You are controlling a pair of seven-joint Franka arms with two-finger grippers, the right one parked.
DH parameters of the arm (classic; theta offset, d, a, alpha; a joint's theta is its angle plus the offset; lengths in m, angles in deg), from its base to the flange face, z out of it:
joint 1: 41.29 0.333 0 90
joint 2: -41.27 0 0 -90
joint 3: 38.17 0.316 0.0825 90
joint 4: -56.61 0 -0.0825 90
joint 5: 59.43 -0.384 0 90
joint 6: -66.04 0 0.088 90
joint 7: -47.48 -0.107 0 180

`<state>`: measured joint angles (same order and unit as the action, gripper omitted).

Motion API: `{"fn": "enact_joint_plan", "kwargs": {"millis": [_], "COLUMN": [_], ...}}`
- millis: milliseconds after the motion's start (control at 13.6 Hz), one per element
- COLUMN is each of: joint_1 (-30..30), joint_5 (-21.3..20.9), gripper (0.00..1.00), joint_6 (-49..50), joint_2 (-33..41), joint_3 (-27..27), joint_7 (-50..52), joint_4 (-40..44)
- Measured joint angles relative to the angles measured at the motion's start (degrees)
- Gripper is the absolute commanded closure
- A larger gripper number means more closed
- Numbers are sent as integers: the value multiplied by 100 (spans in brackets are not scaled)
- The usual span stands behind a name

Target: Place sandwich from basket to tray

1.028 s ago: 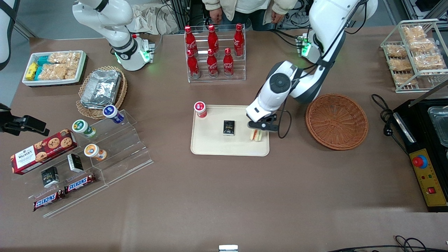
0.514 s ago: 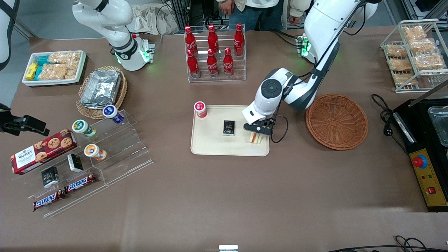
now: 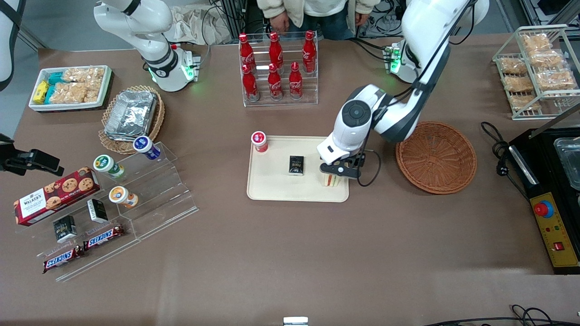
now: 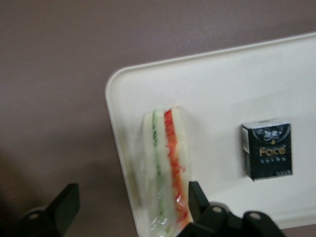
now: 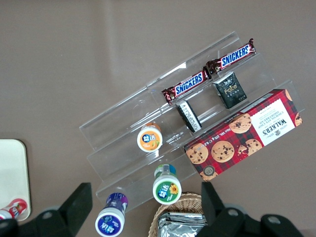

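Sandwich [image 3: 332,180] lies on tray [image 3: 272,190], at the tray's edge toward the working arm's end, near the corner closest to front cam. Gripper [image 3: 335,171] sits just above it, fingers [image 4: 200,195] spread apart, nothing held. Basket [image 3: 436,156] beside tray w/ nothing in it. Small black box [image 3: 296,165] mid-tray.

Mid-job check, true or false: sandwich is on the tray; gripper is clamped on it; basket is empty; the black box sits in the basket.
1. The sandwich is on the tray. True.
2. The gripper is clamped on it. False: its fingers are spread, one beside the sandwich.
3. The basket is empty. True.
4. The black box sits in the basket. False: it is on the tray.
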<state>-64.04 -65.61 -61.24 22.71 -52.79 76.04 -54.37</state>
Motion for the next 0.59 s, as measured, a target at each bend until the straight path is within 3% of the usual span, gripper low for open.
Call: {"fn": "enact_joint_plan", "kwargs": {"millis": [220, 587], "joint_1": [312, 1347], "joint_5": [123, 251], "gripper": [0, 0], "joint_6": [1653, 2948], "joint_2": [383, 674], "joint_3": [8, 34], "joint_7": [6, -840], "joint_4": [1180, 2177]}}
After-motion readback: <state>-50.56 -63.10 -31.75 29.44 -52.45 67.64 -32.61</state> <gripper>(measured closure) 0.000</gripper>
